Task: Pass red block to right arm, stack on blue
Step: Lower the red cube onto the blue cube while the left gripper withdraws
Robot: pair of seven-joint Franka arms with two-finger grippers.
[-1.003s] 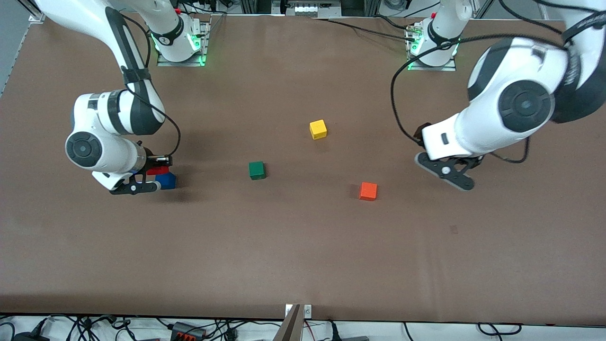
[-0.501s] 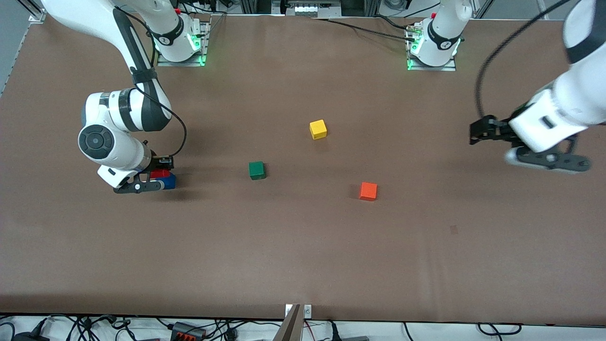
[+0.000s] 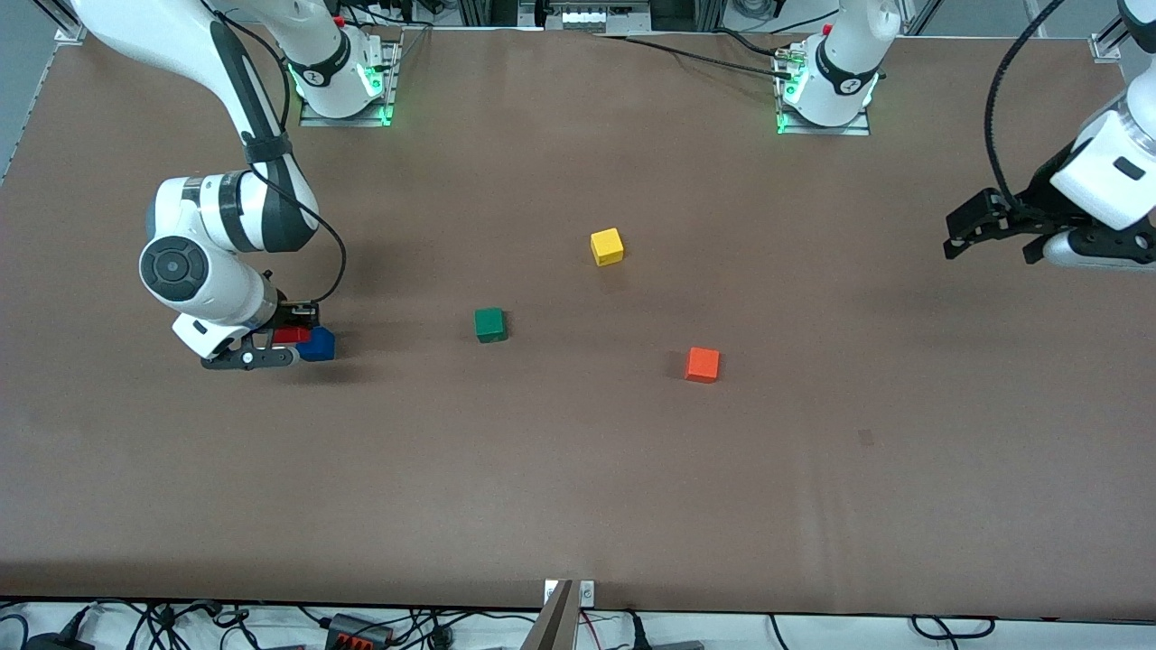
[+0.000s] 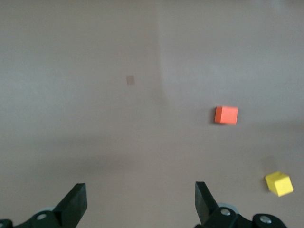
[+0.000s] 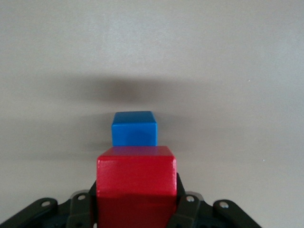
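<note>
Though unlabelled, red block (image 5: 136,183) beside blue (image 5: 134,128).

1. We see a small red cube (image 5: 136,183) and a small blue cube (image 5: 134,128), both smooth with a slight sheen.
2. We see a matt brown table covering (image 3: 578,487).
3. We see glossy white arm shells (image 3: 203,271).

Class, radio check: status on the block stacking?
Right gripper shut on red block, beside blue block, not yet stacked. Left gripper open, waiting. Nothing obstructing.
</note>
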